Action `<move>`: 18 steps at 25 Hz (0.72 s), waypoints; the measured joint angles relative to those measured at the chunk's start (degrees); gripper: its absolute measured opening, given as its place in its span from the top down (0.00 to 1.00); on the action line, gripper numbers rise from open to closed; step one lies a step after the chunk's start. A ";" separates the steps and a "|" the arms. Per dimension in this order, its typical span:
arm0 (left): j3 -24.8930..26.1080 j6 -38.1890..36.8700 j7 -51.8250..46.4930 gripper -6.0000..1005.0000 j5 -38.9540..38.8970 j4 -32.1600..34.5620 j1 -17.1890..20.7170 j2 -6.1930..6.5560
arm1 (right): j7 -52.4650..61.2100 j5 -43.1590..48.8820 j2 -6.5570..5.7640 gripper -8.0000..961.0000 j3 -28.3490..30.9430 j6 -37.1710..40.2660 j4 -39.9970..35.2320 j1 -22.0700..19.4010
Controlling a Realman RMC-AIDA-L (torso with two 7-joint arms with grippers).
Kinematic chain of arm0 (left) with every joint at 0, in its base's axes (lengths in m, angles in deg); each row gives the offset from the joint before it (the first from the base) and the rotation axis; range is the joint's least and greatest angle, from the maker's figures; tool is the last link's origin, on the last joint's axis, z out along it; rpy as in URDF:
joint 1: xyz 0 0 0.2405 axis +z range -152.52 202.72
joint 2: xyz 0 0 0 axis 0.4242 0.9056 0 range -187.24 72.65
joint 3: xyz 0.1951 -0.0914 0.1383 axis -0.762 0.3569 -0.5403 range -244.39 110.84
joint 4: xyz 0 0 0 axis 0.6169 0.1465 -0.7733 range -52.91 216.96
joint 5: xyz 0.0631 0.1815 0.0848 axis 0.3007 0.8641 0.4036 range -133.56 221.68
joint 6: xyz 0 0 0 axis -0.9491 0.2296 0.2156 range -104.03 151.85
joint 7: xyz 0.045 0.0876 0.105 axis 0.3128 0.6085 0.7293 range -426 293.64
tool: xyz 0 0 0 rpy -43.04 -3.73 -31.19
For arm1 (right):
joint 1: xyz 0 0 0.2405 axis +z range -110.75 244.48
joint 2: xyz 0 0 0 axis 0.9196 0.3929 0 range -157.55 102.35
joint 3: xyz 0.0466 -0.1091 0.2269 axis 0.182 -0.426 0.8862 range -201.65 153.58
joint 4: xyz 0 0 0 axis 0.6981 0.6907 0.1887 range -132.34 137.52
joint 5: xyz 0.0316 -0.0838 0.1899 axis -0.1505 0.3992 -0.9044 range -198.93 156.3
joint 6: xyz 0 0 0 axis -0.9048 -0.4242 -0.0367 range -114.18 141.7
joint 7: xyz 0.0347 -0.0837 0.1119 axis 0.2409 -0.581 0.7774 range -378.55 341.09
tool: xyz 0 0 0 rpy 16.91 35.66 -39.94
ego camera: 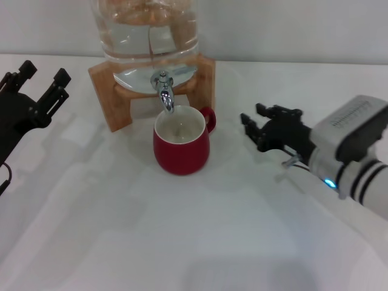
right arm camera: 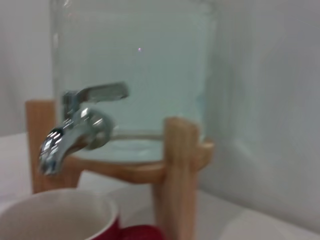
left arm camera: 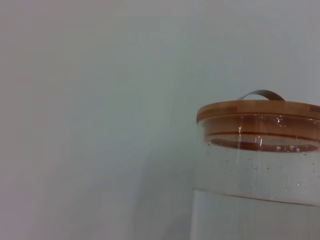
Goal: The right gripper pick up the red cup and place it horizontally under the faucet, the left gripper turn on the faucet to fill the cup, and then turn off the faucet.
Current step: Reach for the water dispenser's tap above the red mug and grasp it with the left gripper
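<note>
red cup (ego camera: 180, 148) upright on the white table (ego camera: 121, 230), directly below the faucet (ego camera: 164, 91), cream-white inside facing up, loop handle turned toward the robot's right. spout tip hanging just over the far rim of the cup, not touching. no gripper on the cup.

chrome faucet fitted low on the clear glass water jar (ego camera: 145, 30), lever on top, spout bent down. jar seated on a wooden stand (ego camera: 106, 91), water visible inside. seen from the right wrist: same faucet (right arm camera: 75, 127) in profile with flat lever pointing away from the spout, wooden stand leg (right arm camera: 177, 175) just beside it, cup rim (right arm camera: 55, 215) below the spout at the frame's edge, jar wall (right arm camera: 135, 60) behind.

right gripper (ego camera: 257, 127) low over the table on the robot's right, near the cup but clearly apart from it, black prongs spread and holding nothing, pointed toward the cup's handle side. grey ribbed housing and white arm trailing behind, small blue light lit.

left gripper (ego camera: 39, 82) at the far left edge, well apart from the stand and the faucet, black prongs splayed, nothing between them, raised off the table.

from the left wrist: upper part of the jar only, bamboo lid (left arm camera: 257, 112) with a thin metal handle (left arm camera: 262, 94) arched on top, reddish seal ring under the lid, droplets on the glass above the water line, plain pale wall behind. own fingers out of that view.
</note>
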 joint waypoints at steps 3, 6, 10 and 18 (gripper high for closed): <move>0.02 -0.07 0.03 0.25 0.00 0.00 0.01 0.00 | -1.86 0.02 -0.05 0.60 1.42 3.30 -0.02 -2.29; 0.02 -0.12 0.06 0.25 0.00 0.00 -0.13 0.00 | -3.08 0.00 -0.06 0.60 2.75 7.11 -0.39 -4.51; 0.02 -0.17 0.34 0.25 0.00 0.00 -0.29 0.00 | -5.04 -0.01 0.19 0.60 3.93 10.57 -1.18 -6.68; 0.02 -0.17 2.05 0.25 -0.56 -0.49 -0.33 -0.08 | -6.08 -0.58 0.36 0.60 4.84 20.32 -3.92 -10.95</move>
